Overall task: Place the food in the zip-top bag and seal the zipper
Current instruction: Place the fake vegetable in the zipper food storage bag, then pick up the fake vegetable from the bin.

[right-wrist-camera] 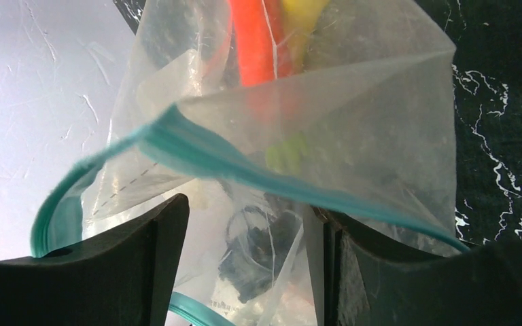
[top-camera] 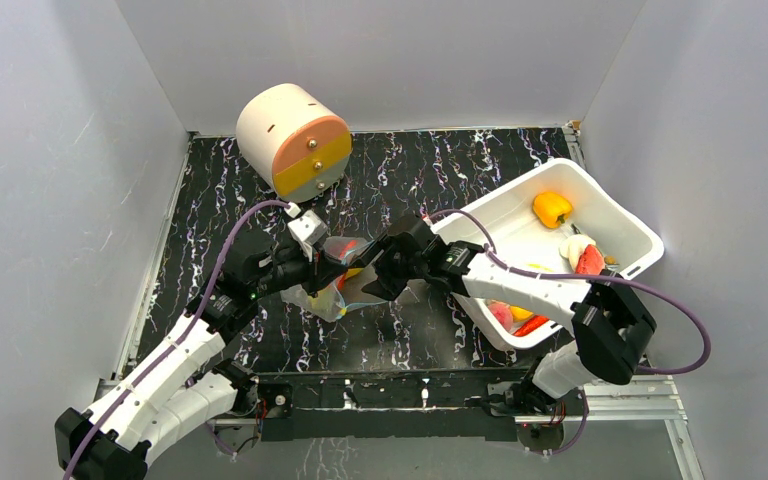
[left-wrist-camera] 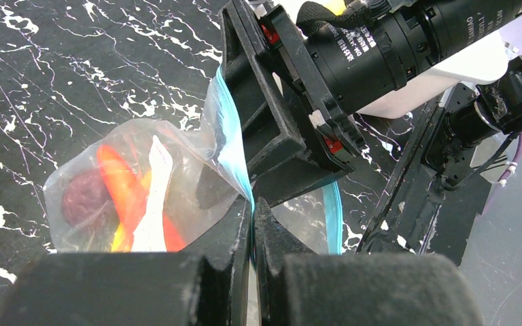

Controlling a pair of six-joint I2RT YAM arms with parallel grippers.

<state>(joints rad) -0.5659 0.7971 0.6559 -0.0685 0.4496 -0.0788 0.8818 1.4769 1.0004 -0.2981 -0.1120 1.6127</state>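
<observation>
Pinched right up against the left wrist lens, the left gripper (left-wrist-camera: 253,214) has its jaws closed flat on the teal zipper (left-wrist-camera: 230,146). It's holding one lip of the zip-top bag (left-wrist-camera: 75,170) up off the black marbled table (top-camera: 260,340). The bag hangs around the middle of the table, between the two arms and just left of the white tub (top-camera: 620,212).

Some food (left-wrist-camera: 119,187) is already inside: an orange-red chili, something yellow, a white piece and a dark roundish one. The tub holds more, including the bell pepper (top-camera: 552,208), so I'd say we're mid-loading and not at the sealing part yet.

The right gripper (right-wrist-camera: 251,214) sits at the mouth with its jaws standing apart and nothing clamped. The zipper strip and loose bag film run across the gap between its fingers, and I can't tell whether they touch the film.

How I'd do this step:
- Left pinch needs to be firm and high so the mouth doesn't flop shut.
- Right arm should back out straight along the opening, jaws wide, so it doesn't snag the film and yank the bag loose.
</observation>
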